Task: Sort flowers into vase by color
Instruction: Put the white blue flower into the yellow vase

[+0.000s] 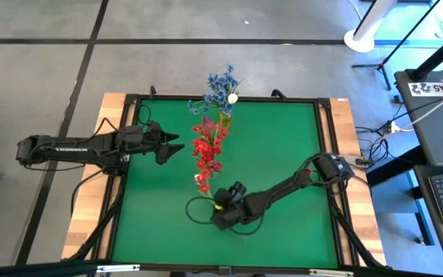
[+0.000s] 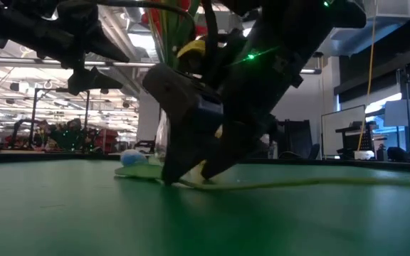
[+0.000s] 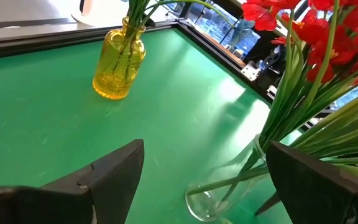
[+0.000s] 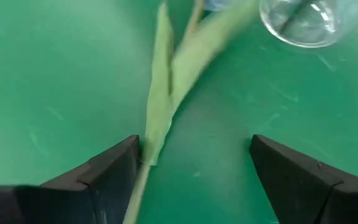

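Two vases are standing mid-bench (image 1: 283, 154): one vase (image 1: 224, 119) farther back, the other vase (image 1: 204, 183) nearer. A loose stem (image 1: 198, 215) is lying beside the right pincer (image 1: 220, 221), the left pincer (image 1: 177, 146) hovering alongside.

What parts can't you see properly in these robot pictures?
- Bloom of the flower on the mat: the right wrist view shows only stem and leaves; the picture's edge cuts off the rest.
- Right gripper touching the stem or not: too small in the high view; in the low view the dark arm blocks it.
- Clear vase: its mouth is hidden behind red flowers from above.
- Yellow vase: its blue flowers are cut off in the left wrist view.
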{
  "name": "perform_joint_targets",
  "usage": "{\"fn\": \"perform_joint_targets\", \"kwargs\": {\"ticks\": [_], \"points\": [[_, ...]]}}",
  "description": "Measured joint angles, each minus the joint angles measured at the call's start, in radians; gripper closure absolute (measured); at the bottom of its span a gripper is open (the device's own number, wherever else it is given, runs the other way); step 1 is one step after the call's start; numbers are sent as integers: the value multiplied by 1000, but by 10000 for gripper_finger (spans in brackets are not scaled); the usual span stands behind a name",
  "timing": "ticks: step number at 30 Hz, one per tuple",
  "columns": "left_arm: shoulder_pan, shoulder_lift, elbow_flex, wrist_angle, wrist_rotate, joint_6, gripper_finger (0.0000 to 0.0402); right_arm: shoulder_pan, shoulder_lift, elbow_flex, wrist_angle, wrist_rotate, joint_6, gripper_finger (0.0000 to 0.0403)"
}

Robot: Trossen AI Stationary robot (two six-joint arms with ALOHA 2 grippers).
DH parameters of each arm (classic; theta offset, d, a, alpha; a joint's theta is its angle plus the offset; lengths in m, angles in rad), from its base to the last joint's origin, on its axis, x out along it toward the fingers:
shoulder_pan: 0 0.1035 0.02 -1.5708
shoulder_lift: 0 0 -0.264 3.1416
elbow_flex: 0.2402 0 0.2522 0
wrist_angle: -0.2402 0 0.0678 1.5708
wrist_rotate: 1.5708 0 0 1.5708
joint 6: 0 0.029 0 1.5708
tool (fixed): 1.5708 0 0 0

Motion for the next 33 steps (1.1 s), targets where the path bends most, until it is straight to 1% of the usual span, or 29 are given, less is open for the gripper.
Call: {"fn": "perform_joint_targets", "kwargs": {"ticks": [3, 7, 15, 21, 27, 28, 30, 33], "points": [[0, 0, 0, -4, 0, 1, 72, -9, -3, 3, -64, 1, 12, 99], [0, 0, 0, -13, 0, 5, 72, -24, -6, 6, -144, -12, 19, 123], [0, 0, 0, -53, 0, 8, 72, -36, -7, 4, -127, -57, -118, 195], [0, 0, 0, -63, 0, 9, 72, -57, -8, 5, -124, -162, -191, 268], [0, 0, 0, -68, 0, 9, 72, -63, -32, 1, -141, -250, -223, 375], [0, 0, 0, -71, 0, 8, 72, -58, -42, 0, -141, -257, -224, 387], [0, 0, 0, -71, 0, 9, 72, -43, -66, -4, -160, -257, -225, 391], [0, 0, 0, -73, 0, 8, 72, -5, -109, -7, -179, -258, -221, 379]]}}
